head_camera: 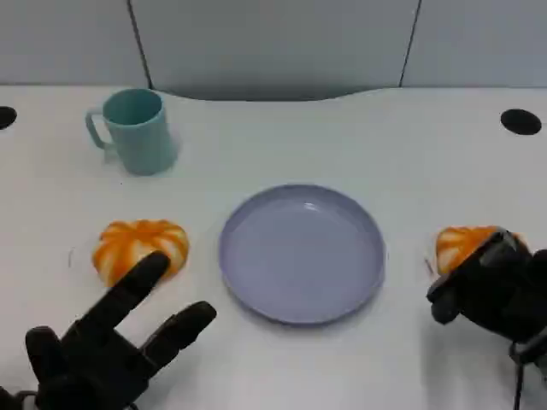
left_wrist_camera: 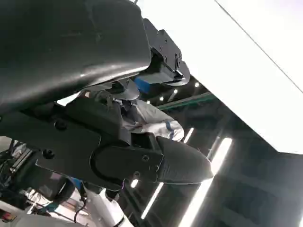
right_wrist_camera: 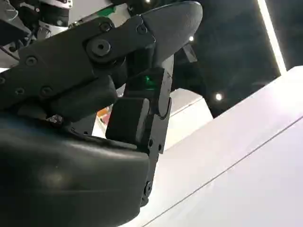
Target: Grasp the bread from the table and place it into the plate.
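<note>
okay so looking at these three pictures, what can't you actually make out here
- Head view: whether the right hand actually grips the right bread; the hand covers the bread's near side.
- Head view: the left hand is cut off by the picture's bottom edge.
- Both wrist views: the table, plate and breads are mostly out of frame.

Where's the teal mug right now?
In the head view, the teal mug stands upright at the table's far left, beyond the left bread and apart from the plate.

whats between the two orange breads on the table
The purple plate, empty, lies between the left bread and the right bread, as the head view shows.
</note>
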### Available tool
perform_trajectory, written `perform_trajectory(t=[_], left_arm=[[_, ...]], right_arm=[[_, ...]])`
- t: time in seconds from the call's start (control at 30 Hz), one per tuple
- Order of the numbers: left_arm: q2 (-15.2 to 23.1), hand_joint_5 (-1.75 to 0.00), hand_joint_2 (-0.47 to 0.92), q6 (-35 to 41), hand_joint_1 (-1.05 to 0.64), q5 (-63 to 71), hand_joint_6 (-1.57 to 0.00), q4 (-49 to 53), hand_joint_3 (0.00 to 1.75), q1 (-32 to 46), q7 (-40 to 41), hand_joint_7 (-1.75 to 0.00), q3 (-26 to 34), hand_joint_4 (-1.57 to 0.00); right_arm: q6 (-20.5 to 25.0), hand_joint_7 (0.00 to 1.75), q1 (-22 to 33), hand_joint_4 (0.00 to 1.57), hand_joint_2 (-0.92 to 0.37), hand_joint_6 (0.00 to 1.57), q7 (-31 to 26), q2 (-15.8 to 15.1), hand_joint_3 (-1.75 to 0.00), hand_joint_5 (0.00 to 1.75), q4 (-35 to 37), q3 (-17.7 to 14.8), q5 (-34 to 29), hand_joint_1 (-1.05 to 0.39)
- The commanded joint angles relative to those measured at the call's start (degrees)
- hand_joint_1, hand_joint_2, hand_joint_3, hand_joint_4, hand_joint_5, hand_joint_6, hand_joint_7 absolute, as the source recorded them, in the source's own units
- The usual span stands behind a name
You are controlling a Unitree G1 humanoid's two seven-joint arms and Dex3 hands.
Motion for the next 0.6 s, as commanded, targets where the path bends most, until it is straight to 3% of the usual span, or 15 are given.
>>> perform_trajectory(t=[0.03,0.27,0.5,0.6], left_arm=[[0.9,-0.44,0.92,0.3,-1.05,-0.1,-0.42,-1.4,0.26,1.7,-2.9,-0.02,0.3,-0.33],[0.9,-0.42,0.92,1.9,-1.05,-0.4,-0.47,-2.7,0.21,2.6,-3.0,-0.03,0.1,-0.38],[1.1,-0.40,0.92,2.1,-1.02,-0.2,-0.51,-3.0,0.17,3.0,-3.1,-0.03,-0.1,-0.41],[1.1,-0.38,0.92,2.3,-1.02,0.0,-0.53,-3.5,0.14,3.2,-2.7,-0.04,-0.3,-0.43]], right_arm=[[1.4,0.00,2.0,1.57,-0.88,1.46,0.3,-0.2,0.00,0.10,-3.6,0.3,0.3,-0.49],[4.3,0.00,2.9,1.57,-0.86,1.46,0.9,0.4,-0.01,0.09,-4.3,0.1,0.9,-0.50],[2.4,0.00,4.4,1.57,-0.89,1.47,0.1,0.8,-0.01,0.11,-7.3,1.0,0.1,-0.51],[0.1,0.00,3.0,1.56,-0.91,1.41,2.1,0.1,-0.01,0.09,-2.9,0.9,-0.7,-0.51]])
